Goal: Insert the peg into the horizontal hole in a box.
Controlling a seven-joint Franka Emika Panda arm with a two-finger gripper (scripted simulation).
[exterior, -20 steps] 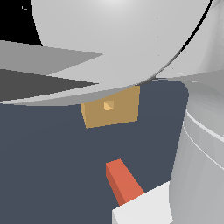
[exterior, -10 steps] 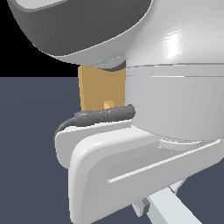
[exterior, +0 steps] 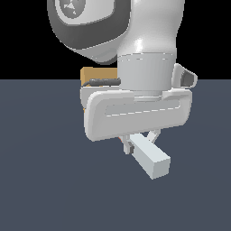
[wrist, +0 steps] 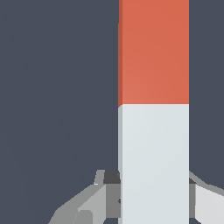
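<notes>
One peg point(exterior: 151, 159), half orange-red and half pale grey; one tan box point(exterior: 97, 74), mostly hidden behind the arm; one gripper point(exterior: 140, 140); one arm point(exterior: 135, 40).

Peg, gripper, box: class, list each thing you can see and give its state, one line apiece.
peg: held up off the floor, white half between the fingers, not in the box.
gripper: down over the peg's white half; it is clamped.
box: mostly hidden behind the arm; hole unseen.
</notes>
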